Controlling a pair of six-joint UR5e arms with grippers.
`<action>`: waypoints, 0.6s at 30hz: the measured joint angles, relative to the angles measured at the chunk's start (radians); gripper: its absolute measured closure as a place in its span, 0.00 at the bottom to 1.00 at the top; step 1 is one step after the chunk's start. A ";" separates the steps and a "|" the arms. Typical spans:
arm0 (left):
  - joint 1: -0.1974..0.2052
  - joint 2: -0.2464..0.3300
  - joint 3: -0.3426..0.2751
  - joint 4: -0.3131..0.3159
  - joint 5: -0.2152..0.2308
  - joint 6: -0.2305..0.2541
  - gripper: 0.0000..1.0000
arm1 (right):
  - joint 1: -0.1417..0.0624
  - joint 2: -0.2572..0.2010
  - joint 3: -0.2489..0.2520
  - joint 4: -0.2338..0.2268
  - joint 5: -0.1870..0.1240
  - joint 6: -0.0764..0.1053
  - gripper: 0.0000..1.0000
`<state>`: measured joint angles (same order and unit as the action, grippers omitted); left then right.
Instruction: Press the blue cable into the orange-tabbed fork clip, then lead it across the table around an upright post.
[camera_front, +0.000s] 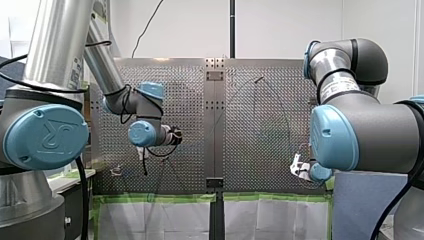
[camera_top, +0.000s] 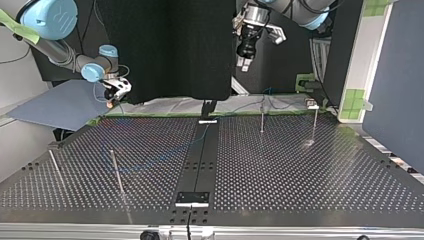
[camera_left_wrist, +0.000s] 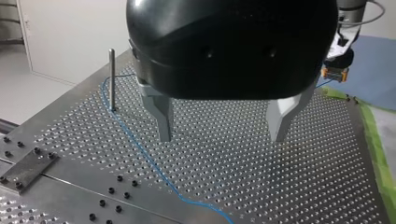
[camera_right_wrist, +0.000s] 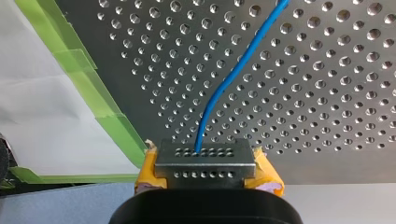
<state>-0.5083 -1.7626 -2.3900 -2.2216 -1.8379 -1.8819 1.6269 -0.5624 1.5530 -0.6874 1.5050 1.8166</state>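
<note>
Over the perforated table (camera_left_wrist: 299, 186), my left gripper (camera_left_wrist: 222, 139) is hovering, fingers apart. At the top view's upper left, my right gripper (camera_top: 115, 97) is clamping the blue cable (camera_right_wrist: 233, 74) by the green-taped edge (camera_right_wrist: 70, 60). The thin cable is running under my left gripper, bending beside an upright post (camera_left_wrist: 112, 79).

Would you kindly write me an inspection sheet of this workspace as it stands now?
Surface: perforated table, green tape along one edge.
Job's things: blue cable lies on the table, curving round an upright post; fork clip not made out.
Clutter: nothing seen.
Grippers: left gripper open above the table; right gripper shut on the blue cable.
Cables: black leads on the arms.
Surroundings: white wall, blue-grey board.
</note>
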 joint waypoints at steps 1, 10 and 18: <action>0.000 0.000 -0.009 0.009 0.000 0.000 0.00 | 0.000 0.000 0.000 0.000 0.000 0.000 1.00; 0.000 -0.001 -0.061 0.057 0.000 0.005 0.00 | 0.000 0.000 -0.001 -0.001 0.000 0.000 1.00; 0.000 -0.001 -0.058 0.106 0.002 0.011 0.00 | 0.000 0.000 -0.001 -0.014 0.000 0.000 1.00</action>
<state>-0.5079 -1.7631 -2.4482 -2.1160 -1.8361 -1.8705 1.6273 -0.5623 1.5520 -0.7013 1.5050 1.8166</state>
